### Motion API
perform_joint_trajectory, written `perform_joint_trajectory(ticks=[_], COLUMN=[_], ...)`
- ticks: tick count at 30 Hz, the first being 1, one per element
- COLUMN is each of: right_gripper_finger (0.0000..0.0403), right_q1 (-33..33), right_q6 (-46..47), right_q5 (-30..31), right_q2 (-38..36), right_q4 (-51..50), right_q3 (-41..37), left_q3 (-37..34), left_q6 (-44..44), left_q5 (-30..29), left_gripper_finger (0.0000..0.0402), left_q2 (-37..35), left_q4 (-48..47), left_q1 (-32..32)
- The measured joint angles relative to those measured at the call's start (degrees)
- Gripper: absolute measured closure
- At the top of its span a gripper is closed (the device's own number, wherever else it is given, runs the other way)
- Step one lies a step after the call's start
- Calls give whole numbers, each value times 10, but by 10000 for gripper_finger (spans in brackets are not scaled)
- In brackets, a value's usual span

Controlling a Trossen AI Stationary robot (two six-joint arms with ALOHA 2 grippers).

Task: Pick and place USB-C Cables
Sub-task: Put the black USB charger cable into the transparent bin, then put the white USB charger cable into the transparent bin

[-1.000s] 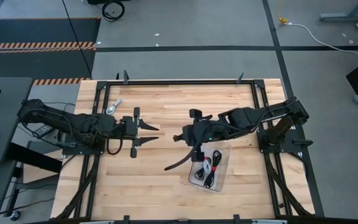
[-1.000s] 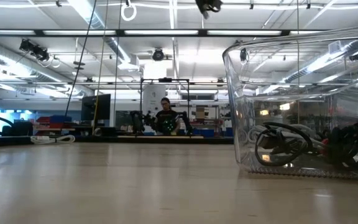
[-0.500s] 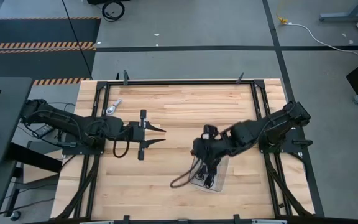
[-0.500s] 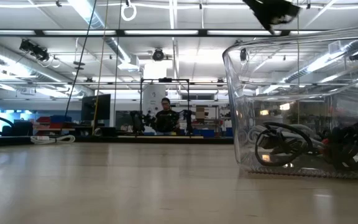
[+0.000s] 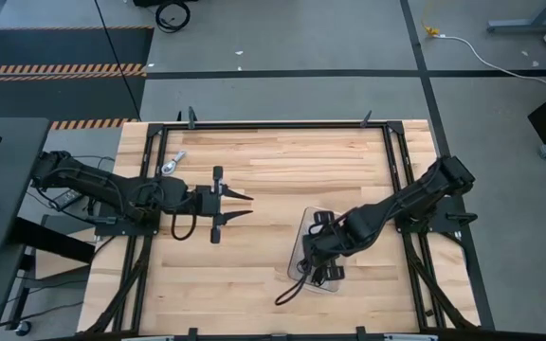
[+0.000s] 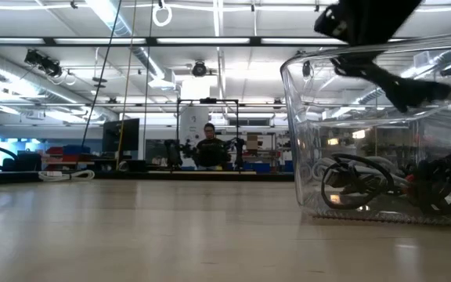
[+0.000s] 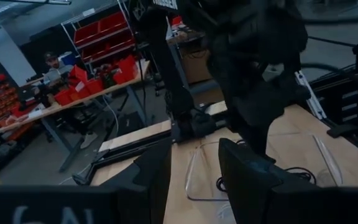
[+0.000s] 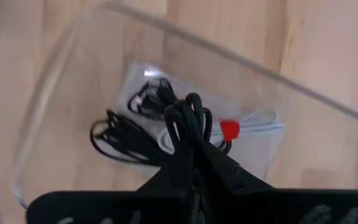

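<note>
A clear plastic bin (image 5: 295, 273) stands on the table's near right part. It holds coiled black cables (image 8: 120, 140) and a white cable with a red band (image 8: 253, 124), also seen through its wall (image 6: 355, 180). My right gripper (image 5: 318, 254) hangs over the bin, shut on a black USB-C cable (image 8: 188, 118). My left gripper (image 5: 238, 206) hovers open left of the table's middle, its fingers pointing toward the bin (image 7: 197, 180). My right gripper pinches the black cable's looped bundle (image 8: 190, 134) between its two fingers, coming from above over the bin. The loops stick out past the fingertips. A loose tail (image 5: 287, 294) trails out past the bin's near left corner, and a stretch (image 6: 398, 86) hangs at rim height.
A small silvery object (image 5: 172, 164) lies near the table's far left corner. Black frame rails (image 5: 282, 124) run around the table. Bare wood (image 5: 282, 170) lies between the arms and toward the far edge. A person (image 6: 207, 145) sits far back in the room.
My right gripper has carried the black cable from the table's middle toward the near edge and slightly right, coming down over the bin, with the tail swinging along behind it. My left gripper slid a little to the right, then stayed still.
</note>
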Motion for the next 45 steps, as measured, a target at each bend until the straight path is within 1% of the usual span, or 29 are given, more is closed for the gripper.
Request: perform_joint_trajectory(ticks=[7,12,16,19,21,24,26,29,31,35,38,43,45], right_gripper_finger=[349,322,298,280,268,256,251,249,249,249,249,249,249], right_q1=[-4,-17,-21,-21,-21,-23,-26,-38,-46,-55,-56,-56,-56], right_q6=[-59,-73,-104,-128,-131,-127,-99,-54,-52,-84,-93,-96,-95], right_q5=[-3,-2,0,18,43,110,162,219,227,225,224,224,224], right_q2=[0,0,0,0,0,0,0,0,0,0,0,0,0], right_q4=[17,35,37,37,37,37,45,82,111,157,179,195,203], right_q3=[-46,-54,-54,-54,-54,-54,-54,-54,-54,-54,-54,-54,-54], left_q3=[0,0,0,0,0,0,0,0,0,0,0,0,0], left_q6=[0,-16,-30,-31,-30,-36,-59,-103,-136,-215,-284,-407,-439], left_q5=[-23,-29,-31,-45,-73,-164,-230,-281,-291,-303,-349,-453,-461], left_gripper_finger=[260,260,260,260,260,260,260,260,260,260,260,260,260], left_q2=[0,0,0,0,0,-1,-5,-18,-27,-48,-57,-58,-57], left_q4=[-15,-19,-27,-36,-57,-104,-162,-261,-318,-415,-484,-577,-604], left_q1=[0,0,0,-3,-6,-9,-9,-4,6,38,67,121,141])
